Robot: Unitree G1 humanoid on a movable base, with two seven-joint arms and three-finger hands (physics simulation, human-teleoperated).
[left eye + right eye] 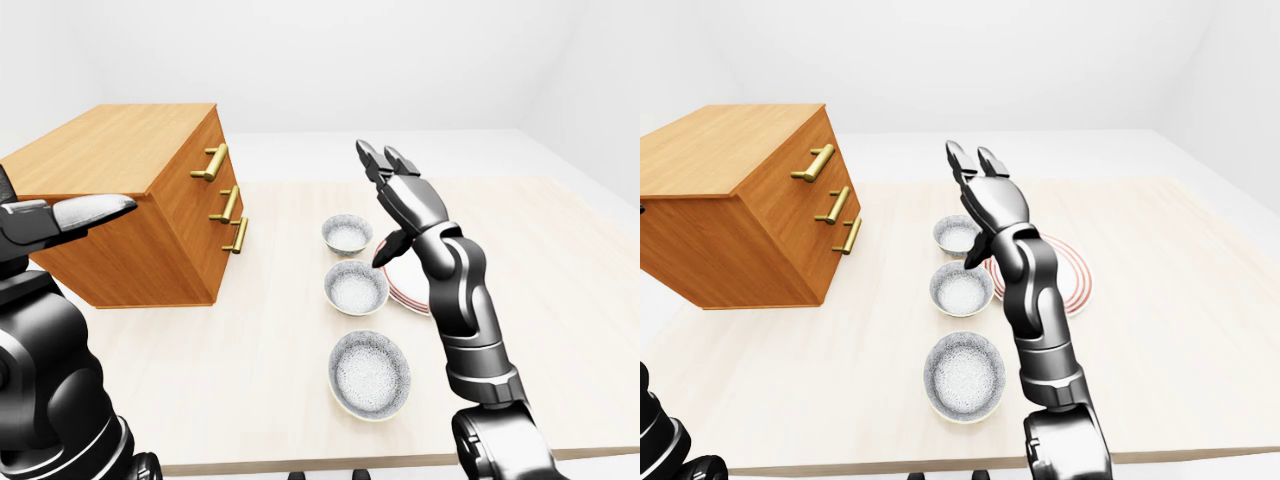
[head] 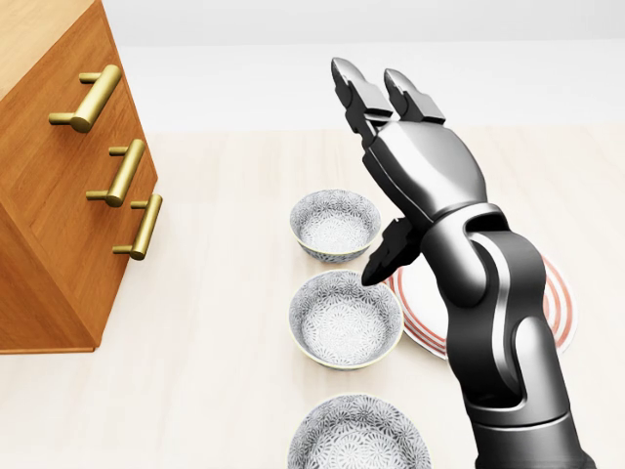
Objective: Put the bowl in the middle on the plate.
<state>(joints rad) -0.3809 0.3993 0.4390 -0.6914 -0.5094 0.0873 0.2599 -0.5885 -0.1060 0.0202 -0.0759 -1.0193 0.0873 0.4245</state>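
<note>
Three speckled grey bowls stand in a column on the table. The middle bowl [image 2: 345, 318] sits between a farther bowl [image 2: 335, 223] and a nearer one [image 2: 357, 435]. A white plate with red rings [image 2: 560, 305] lies just right of the middle bowl, partly hidden by my right forearm. My right hand [image 2: 374, 156] is raised above the table, open, its fingers pointing up and its thumb hanging over the plate's left edge near the middle bowl. It holds nothing. My left hand [image 1: 95, 212] hovers at the left of the left-eye view, fingers extended and empty.
A wooden drawer cabinet [image 2: 59, 195] with three brass handles [image 2: 125, 173] stands on the pale table [image 2: 225, 322], left of the bowls. The table's near edge [image 1: 330, 463] runs along the bottom of the left-eye view. White walls lie beyond.
</note>
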